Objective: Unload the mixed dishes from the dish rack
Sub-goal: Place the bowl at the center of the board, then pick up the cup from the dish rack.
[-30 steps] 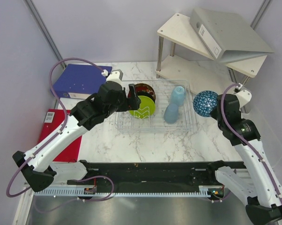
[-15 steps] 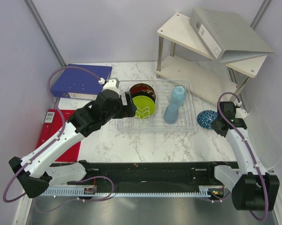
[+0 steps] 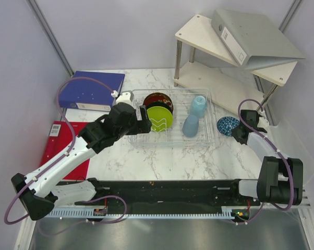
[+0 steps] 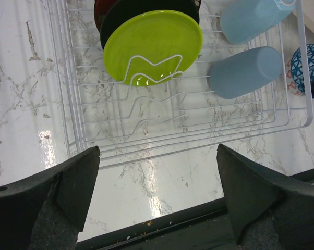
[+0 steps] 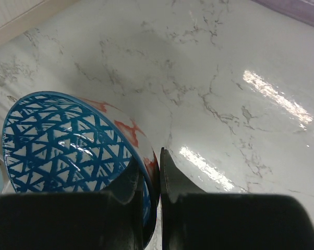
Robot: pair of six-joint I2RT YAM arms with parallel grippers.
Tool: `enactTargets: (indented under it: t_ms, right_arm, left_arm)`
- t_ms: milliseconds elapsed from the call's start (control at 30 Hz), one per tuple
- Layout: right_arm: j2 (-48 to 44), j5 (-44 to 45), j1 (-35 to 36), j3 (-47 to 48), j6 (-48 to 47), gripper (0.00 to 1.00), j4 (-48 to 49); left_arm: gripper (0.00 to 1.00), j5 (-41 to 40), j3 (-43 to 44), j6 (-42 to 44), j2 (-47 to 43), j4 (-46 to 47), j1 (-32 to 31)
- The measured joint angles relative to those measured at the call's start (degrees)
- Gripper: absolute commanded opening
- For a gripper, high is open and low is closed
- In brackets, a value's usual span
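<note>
The dish rack [image 3: 172, 137] held the green plate [image 4: 152, 47] on edge in its left end, face turned to the rack's near side. The plate stood straight ahead of the left gripper [image 4: 157, 156], which hung wide open and empty over that end and looked the nearer arm for it. Right of the rack, the right gripper [image 5: 156, 167] pinched the rim of the blue patterned bowl [image 5: 68, 140], low over the tabletop [image 5: 225, 104].

blue binder [image 3: 92, 89] and red folder [image 3: 57, 141] lie on the marble table [image 3: 162, 156]; grey binder [image 3: 256, 39] tilts atop the white shelf [image 3: 198, 32].
</note>
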Motion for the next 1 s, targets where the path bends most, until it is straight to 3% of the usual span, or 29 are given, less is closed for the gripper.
enactTargets:
  t_ms: [33,67,167,433,767,1000]
  right_arm:
    - [0.5,-0.8,-0.3,-0.7,0.0,0.10,1.4]
    - [1.1,-1.1,-0.5,-1.1,0.0,0.22,2.1]
    - [2.1,-2.6,-0.9,-2.1,0.0,0.46,3.8]
    - [-3.8,-3.9,-1.0,-3.8,-1.7,0.80,2.9]
    - [-24.7,-4.3,-0.6,1.4,-4.9,0.87,-12.6]
    - [-27.6,-9.0,7.6,11.6,-12.7,0.87,-12.7]
  left_arm:
    - [0.99,0.0,-0.1,-0.1,0.0,0.0,0.0]
    - [0.99,0.0,-0.2,-0.1,0.0,0.0,0.0]
    - [0.99,0.0,-0.2,-0.1,0.0,0.0,0.0]
    - [0.99,0.4,-0.6,-0.1,1.2,0.0,0.0]
    - [0.99,0.2,-1.1,-0.1,1.4,0.0,0.0]
    - [0.99,0.2,-1.1,-0.1,2.1,0.0,0.0]
